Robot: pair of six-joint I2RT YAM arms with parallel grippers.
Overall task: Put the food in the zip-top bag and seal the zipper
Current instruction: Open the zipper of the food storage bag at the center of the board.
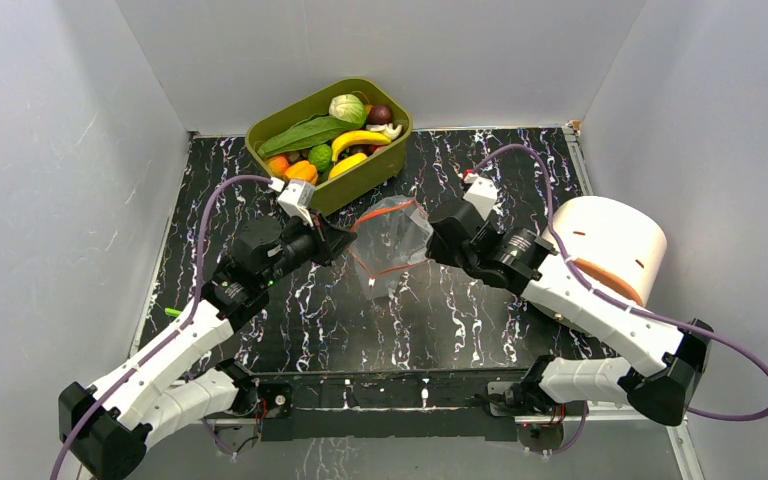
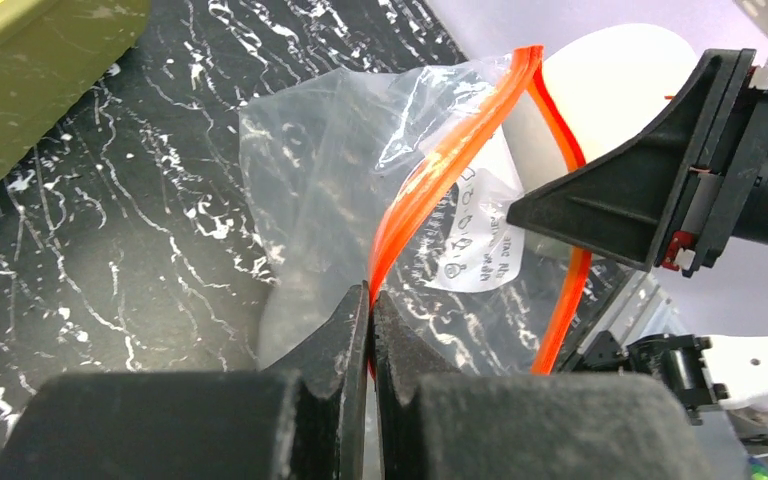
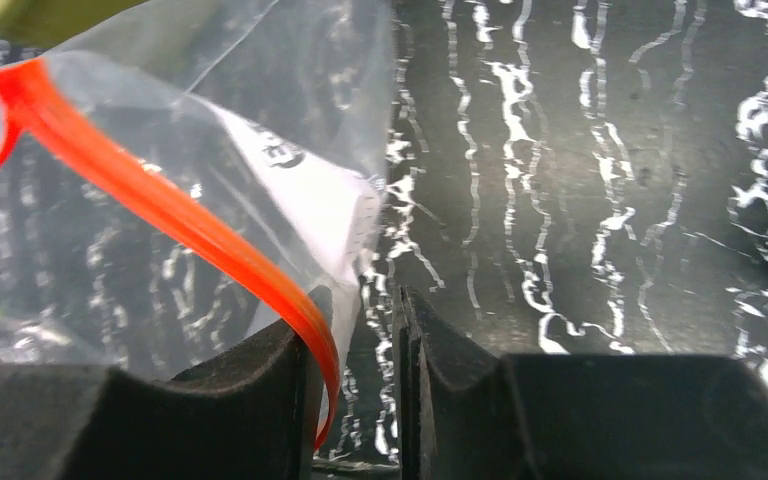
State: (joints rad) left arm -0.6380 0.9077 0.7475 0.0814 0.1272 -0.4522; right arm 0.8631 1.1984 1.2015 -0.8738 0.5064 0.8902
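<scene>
The clear zip-top bag hangs above the table between my two grippers, its mouth spread open. My left gripper is shut on the red-orange zipper at the bag's left end; the left wrist view shows the jaws pinched on it. My right gripper is at the bag's right end. In the right wrist view its jaws stand a little apart, and the zipper lies against the left finger, unclamped. The food stays in the tub: leaf, banana, cabbage, purple ball.
The olive-green tub stands at the back, just behind my left gripper. A white cylinder with an orange base sits at the right, beside my right arm. Grey walls close in the black marbled table on three sides.
</scene>
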